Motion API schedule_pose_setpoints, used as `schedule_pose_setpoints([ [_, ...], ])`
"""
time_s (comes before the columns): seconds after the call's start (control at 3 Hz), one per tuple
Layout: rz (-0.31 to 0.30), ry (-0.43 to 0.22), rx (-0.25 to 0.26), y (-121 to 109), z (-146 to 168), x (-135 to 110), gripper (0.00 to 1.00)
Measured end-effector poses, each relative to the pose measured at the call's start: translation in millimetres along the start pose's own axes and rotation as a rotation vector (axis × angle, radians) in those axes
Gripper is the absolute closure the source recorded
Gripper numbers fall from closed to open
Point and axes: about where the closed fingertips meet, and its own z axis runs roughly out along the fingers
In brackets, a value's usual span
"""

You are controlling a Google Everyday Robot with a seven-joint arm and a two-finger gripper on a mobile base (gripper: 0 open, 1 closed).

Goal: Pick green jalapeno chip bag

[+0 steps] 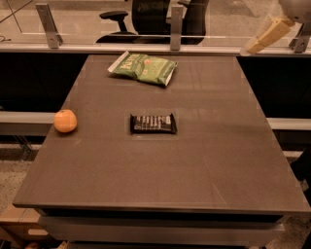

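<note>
The green jalapeno chip bag [144, 67] lies flat at the far left-centre of the dark table [218, 160], crinkly green with white sealed ends. My gripper [265, 37] shows at the top right as a pale finger, above and beyond the table's far right corner, well to the right of the bag and touching nothing.
A dark rectangular candy bar [153, 123] lies at mid-table. A round orange fruit [65, 120] sits near the left edge. Beyond the far edge runs a rail with metal brackets [176, 19] and an office chair [146, 14].
</note>
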Motion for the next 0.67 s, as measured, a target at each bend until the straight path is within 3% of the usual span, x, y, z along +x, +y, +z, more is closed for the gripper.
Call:
schedule_pose_setpoints([
  [0.33, -0.067, -0.019, 0.019, -9, 24, 4, 0.0],
  [0.67, -0.133, 0.023, -0.038, -6, 52, 3, 0.0],
])
